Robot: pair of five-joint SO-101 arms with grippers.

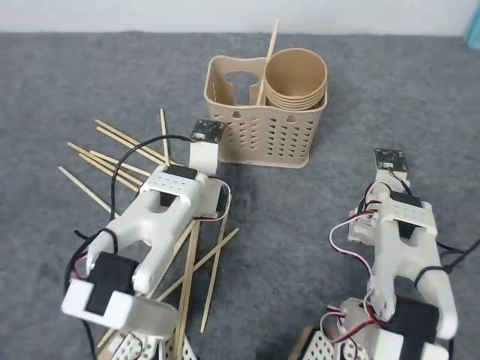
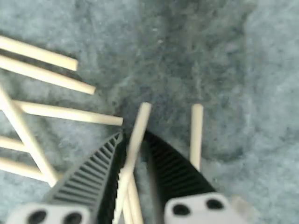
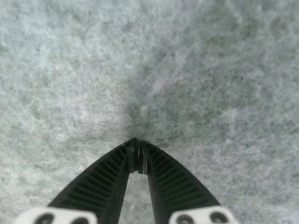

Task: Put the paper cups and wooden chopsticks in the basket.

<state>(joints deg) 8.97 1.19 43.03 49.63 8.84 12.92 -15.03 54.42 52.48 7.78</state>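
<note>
While the left pincer (image 2: 132, 140) pinches one pale, blunt-ended wooden chopstick (image 2: 140, 119) between its ribbed jaws, more chopsticks (image 2: 60, 112) lie scattered just beside it. The right pincer (image 3: 138, 144) is pressed together on nothing, over grey carpet (image 3: 210, 70). Ahead of both, tan cups (image 1: 295, 75) sit stacked in the basket (image 1: 262, 142).

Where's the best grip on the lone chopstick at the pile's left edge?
Probably mid-length on the lone chopstick, coming from straight above with jaws across it: it lies flat on the carpet, thin, with bare space either side.
</note>
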